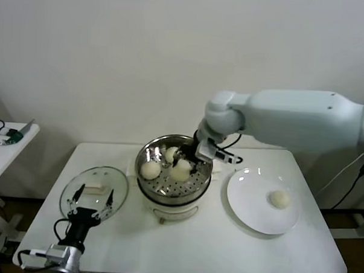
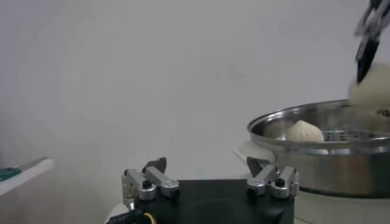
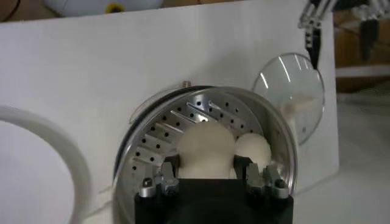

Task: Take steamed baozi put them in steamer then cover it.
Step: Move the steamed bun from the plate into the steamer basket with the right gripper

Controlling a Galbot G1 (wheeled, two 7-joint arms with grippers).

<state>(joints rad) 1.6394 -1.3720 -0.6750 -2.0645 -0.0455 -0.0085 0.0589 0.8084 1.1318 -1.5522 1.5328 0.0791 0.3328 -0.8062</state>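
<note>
My right gripper comes down toward the steamer and is shut on a steamed baozi, over the perforated tray. Two more baozi lie on the tray, and one of them shows as a baozi beside the held one. A further baozi rests on the white plate to the right. The cover, a glass lid with a cream handle, lies flat left of the steamer. My left gripper hangs open well above it, holding nothing.
Everything stands on a white table. A small side table with green and black items is at the far left. The steamer's rim fills the space beside my left gripper.
</note>
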